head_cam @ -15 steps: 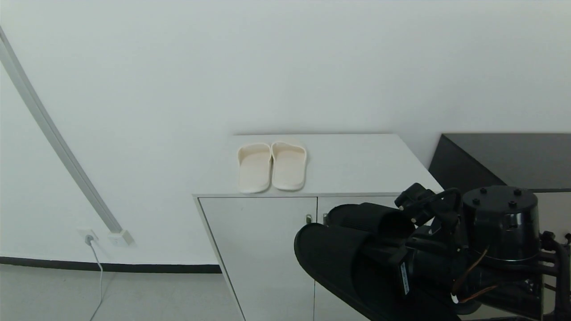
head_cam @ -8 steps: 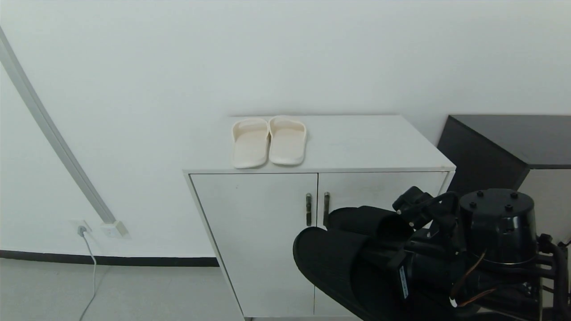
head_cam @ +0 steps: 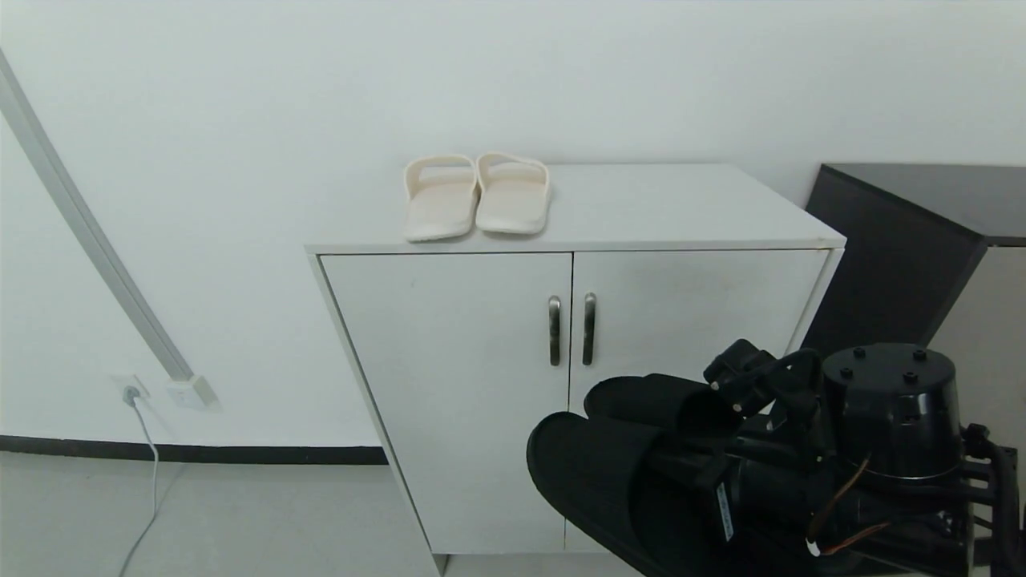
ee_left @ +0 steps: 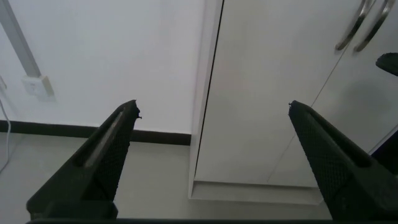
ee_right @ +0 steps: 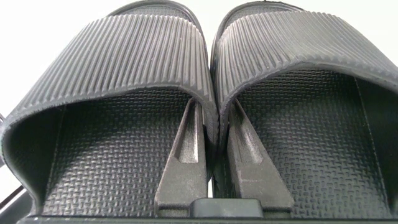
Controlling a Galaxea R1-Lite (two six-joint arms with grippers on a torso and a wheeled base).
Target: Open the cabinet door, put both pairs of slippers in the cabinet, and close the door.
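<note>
A white cabinet [head_cam: 449,385] stands against the wall with both doors shut and two metal handles [head_cam: 571,329] at the middle. A cream pair of slippers [head_cam: 477,196] lies side by side on its top, toward the left. My right gripper [ee_right: 214,152] is shut on the black pair of slippers [head_cam: 617,465], pinching the inner strap edges of both together. It holds them low in front of the right door. My left gripper [ee_left: 212,107] is open and holds nothing. It faces the lower left corner of the cabinet [ee_left: 273,93].
A black piece of furniture [head_cam: 890,256] stands right of the cabinet. On the left wall, a grey conduit [head_cam: 80,216] slants down to a socket [head_cam: 128,394] with a cable hanging to the floor. Open floor lies left of the cabinet.
The whole head view has shifted: the cabinet now sits higher in the picture, with its doors showing in full. The right gripper still holds the black slippers at the same spot in view.
</note>
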